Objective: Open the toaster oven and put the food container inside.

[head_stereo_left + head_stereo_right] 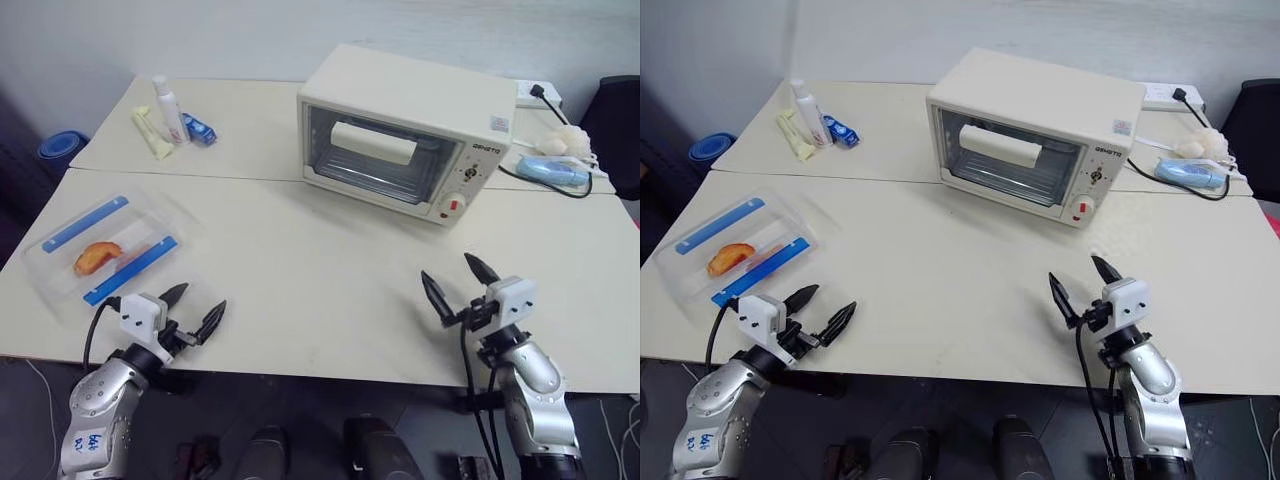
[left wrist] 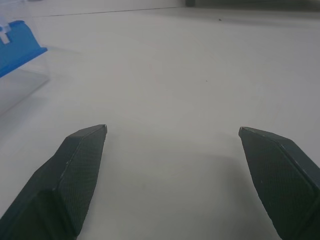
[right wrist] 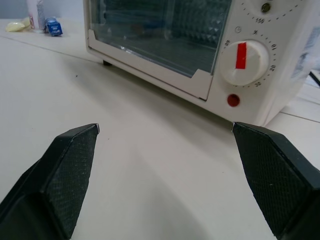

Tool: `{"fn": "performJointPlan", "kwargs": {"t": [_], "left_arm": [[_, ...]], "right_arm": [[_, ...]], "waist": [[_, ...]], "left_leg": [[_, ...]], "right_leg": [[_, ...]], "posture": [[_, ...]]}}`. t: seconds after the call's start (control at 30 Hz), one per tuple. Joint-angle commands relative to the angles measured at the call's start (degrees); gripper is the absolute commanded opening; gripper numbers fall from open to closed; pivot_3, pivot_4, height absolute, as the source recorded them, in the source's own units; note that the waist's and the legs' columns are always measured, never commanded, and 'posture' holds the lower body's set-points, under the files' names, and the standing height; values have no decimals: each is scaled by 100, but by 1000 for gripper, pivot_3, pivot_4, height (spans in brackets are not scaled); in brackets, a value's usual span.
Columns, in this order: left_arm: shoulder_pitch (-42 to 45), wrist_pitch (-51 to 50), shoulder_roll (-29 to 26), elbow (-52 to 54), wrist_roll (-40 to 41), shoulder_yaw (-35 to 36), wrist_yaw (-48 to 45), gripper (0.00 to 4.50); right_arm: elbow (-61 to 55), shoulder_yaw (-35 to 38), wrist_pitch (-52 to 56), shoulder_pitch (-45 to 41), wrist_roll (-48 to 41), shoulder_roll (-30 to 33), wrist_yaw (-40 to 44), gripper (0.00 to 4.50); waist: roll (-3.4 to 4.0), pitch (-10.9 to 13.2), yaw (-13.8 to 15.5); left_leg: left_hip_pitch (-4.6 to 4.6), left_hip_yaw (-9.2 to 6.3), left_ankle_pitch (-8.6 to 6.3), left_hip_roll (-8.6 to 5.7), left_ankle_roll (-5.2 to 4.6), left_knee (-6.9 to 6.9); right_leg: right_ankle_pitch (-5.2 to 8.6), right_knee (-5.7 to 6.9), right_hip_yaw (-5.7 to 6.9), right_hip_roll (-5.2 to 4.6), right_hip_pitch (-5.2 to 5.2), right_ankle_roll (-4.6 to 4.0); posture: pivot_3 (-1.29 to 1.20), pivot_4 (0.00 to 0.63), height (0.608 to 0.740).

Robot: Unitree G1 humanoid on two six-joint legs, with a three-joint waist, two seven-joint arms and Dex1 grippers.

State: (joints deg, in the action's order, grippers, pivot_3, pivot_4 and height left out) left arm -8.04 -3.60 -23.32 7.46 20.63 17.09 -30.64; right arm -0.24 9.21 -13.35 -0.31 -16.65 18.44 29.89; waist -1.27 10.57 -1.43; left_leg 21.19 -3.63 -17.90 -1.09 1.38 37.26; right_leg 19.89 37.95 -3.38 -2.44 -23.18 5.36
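Note:
The cream-white toaster oven (image 1: 400,135) stands at the back middle of the table, its glass door shut under a cream bar handle (image 1: 373,143). A clear food container (image 1: 105,248) with two blue strips and an orange piece of food lies flat at the table's left. My left gripper (image 1: 197,309) hovers open near the front edge, just right of the container and apart from it. My right gripper (image 1: 458,284) stands open at the front right, pointing toward the oven's knob (image 3: 241,61) and red button (image 3: 233,100), well short of them.
At the back left lie a white tube (image 1: 169,110), a pale yellow item (image 1: 152,133) and a small blue packet (image 1: 200,129). A black cable (image 1: 560,180), a blue device (image 1: 553,171) and a white power strip (image 1: 532,95) sit right of the oven. A seam (image 1: 200,176) joins two tabletops.

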Motion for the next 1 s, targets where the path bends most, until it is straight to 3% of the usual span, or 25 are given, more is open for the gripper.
{"fn": "performJointPlan", "kwargs": {"t": [0.03, 0.13, 0.23, 0.47, 0.7, 1.0], "left_arm": [[55, -111, -110, 355, 86, 4, -33, 4500], [152, -470, -185, 523, 598, 47, -354, 4500], [423, -1032, -651, 810, 1375, 204, -984, 4500], [1906, -1745, -1274, 551, 2135, 274, -1420, 4500], [2682, -2031, -1186, 392, 2214, 104, -1519, 4500], [2594, -2113, -953, 676, 2176, 21, -1428, 4500]], "right_arm": [[-46, -18, 9, 20, -44, 67, 132, 4429], [-325, -25, 196, 23, -192, 116, 244, 4429], [-1036, -133, 918, -132, -618, 391, 532, 4429], [-1467, -290, 2737, -1642, -1253, 768, 377, 4429], [-553, -483, 3071, -2923, -879, 561, 186, 4429], [71, -414, 2866, -3607, -569, 346, 113, 4429]], "waist": [[0, 0, 2], [0, 0, -7], [2, 1, -25], [4, 2, -20], [4, 2, -30], [3, 2, -33]], "left_leg": [[0, 0, 0, -1, 0, 0], [0, 0, 0, 0, 0, 0], [2, 0, 0, 2, 0, -1], [0, -2, 2, 4, 2, 5], [25, -3, 14, 0, 24, 4], [33, 1, 14, -1, 24, 10]], "right_leg": [[0, 0, 0, -1, 0, 0], [0, 1, 0, 0, 0, 0], [0, 4, -1, 2, -4, 0], [-2, 7, 2, 4, -4, -3], [-2, 0, 4, 2, -27, -4], [-2, 3, 2, 0, -35, -4]], "posture": [[0, 150, 740], [0, 150, 740], [0, 150, 740], [0, 150, 740], [0, 150, 740], [0, 150, 740]]}}
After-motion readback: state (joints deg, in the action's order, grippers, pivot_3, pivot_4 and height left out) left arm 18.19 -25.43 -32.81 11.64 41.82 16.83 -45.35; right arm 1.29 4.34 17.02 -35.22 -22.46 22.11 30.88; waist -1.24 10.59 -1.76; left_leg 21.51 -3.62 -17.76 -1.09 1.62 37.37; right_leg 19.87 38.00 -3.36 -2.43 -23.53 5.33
